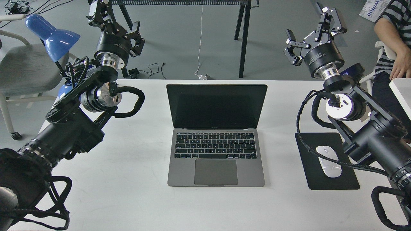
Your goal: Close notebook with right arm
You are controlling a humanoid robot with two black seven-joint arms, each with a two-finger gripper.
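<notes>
Fingers: both black two-finger sets are spread and holding nothing; right fingers point(310, 37) hang high off the notebook's right side, left fingers point(117, 24) parked up on the far left, out of the way.
Notebook: slim space-grey metal laptop point(215, 134) sits mid-desk, lid up, black screen facing me, so nothing's closed yet.
Why I'm parked there: my guess is the right arm point(369, 128) needs to get behind the lid's top edge to push it down.
Clutter: black mouse pad point(321, 179) with a white mouse point(328, 161) lies right under that arm.
Desk: white desk point(128, 199), blue lamp point(51, 35) at the left.
Watch out: a person in a striped shirt point(393, 35) is near on the right.
</notes>
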